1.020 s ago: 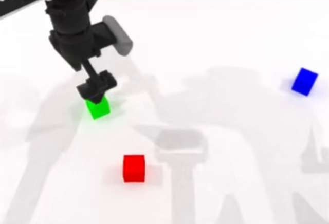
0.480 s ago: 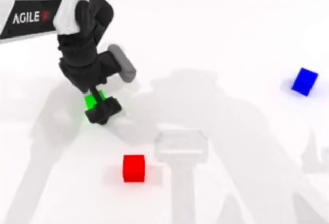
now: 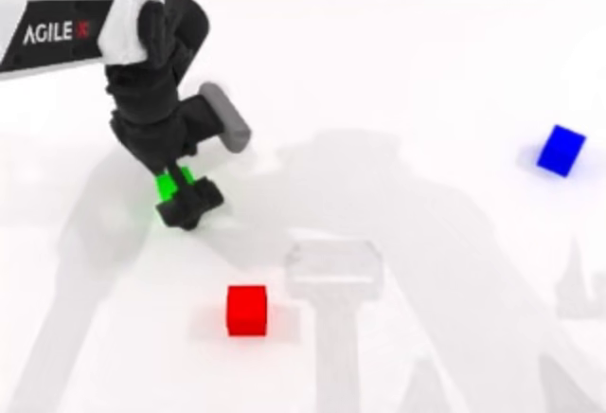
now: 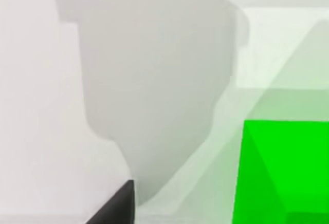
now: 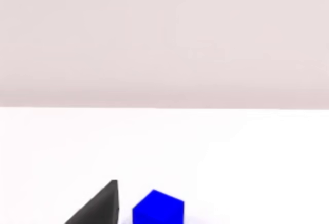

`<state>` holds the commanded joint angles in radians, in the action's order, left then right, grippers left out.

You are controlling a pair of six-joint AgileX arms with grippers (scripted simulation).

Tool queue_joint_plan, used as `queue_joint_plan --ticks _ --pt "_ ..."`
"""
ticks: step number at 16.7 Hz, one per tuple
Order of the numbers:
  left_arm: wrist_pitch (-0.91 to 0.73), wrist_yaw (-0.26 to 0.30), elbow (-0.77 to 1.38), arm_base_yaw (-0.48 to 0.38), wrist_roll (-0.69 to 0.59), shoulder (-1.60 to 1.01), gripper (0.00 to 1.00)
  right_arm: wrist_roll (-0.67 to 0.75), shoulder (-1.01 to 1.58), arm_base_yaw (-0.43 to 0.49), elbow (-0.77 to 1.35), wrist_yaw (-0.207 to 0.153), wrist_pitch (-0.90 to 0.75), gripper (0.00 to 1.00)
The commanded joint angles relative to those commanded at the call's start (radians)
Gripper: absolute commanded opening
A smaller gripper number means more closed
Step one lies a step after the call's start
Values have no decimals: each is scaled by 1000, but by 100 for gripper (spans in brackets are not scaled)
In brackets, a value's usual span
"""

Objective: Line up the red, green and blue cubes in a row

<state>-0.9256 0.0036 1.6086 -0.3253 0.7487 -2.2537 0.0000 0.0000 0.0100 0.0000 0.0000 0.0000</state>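
My left gripper (image 3: 189,204) is down at the green cube (image 3: 168,186) at the table's left, and hides most of it from above. In the left wrist view the green cube (image 4: 282,172) fills one side, and one dark finger (image 4: 115,209) stands apart from it with bare table between; the gripper is open. The red cube (image 3: 246,310) rests alone nearer the front, right of the gripper. The blue cube (image 3: 561,150) sits at the far right. My right arm is out of the top view; its wrist view shows one dark finger (image 5: 100,211) beside the blue cube (image 5: 158,207).
The white table (image 3: 398,72) carries grey arm shadows across its middle. A pale pink wall (image 5: 164,39) rises behind the table's far edge.
My left arm has swung in and lowered over the green cube, so its gripper now covers most of it. In the last half second it has barely moved. The cubes have stayed put.
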Motion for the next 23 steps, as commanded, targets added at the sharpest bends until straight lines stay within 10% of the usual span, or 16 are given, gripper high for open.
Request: queue_joint_plan --ticks 9,23 --pt "0 0 0 0 0 0 2 0 0 0 0 0 0 100" --pt "-128 9 83 9 -6 50 0 0 0 0 0 0 0 100"
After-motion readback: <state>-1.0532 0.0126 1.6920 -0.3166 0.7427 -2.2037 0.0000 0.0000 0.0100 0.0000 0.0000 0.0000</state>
